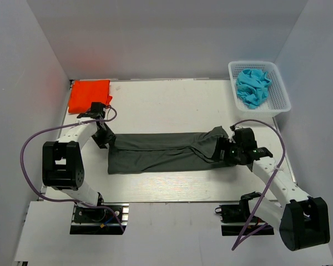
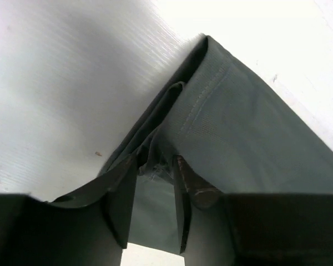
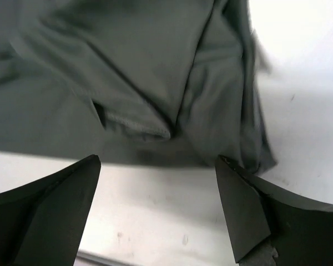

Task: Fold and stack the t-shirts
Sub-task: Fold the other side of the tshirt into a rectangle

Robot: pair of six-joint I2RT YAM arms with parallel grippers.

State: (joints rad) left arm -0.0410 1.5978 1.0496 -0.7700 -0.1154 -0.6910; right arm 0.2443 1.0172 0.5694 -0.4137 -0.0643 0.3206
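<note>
Charcoal-grey t-shirt (image 1: 155,151) across mid-bench
Left gripper (image 2: 155,166) is letting go of one end — right gripper (image 3: 158,166) spread at the other.

- The overhead camera is fixed high above the near edge of the table (image 1: 172,100). It faces down and away across it, far enough back to take in the whole top and the basket (image 1: 252,62) at the far right.
- The left wrist camera looks out along the left gripper (image 2: 155,163), very close to a folded corner of the grey shirt (image 2: 238,127).
- The right wrist camera peers between the spread fingers of the right gripper (image 3: 158,160), low over the table, facing the shirt's other end.
- All three views share the grey shirt. The overhead view has it whole, and each wrist view has one end.
</note>
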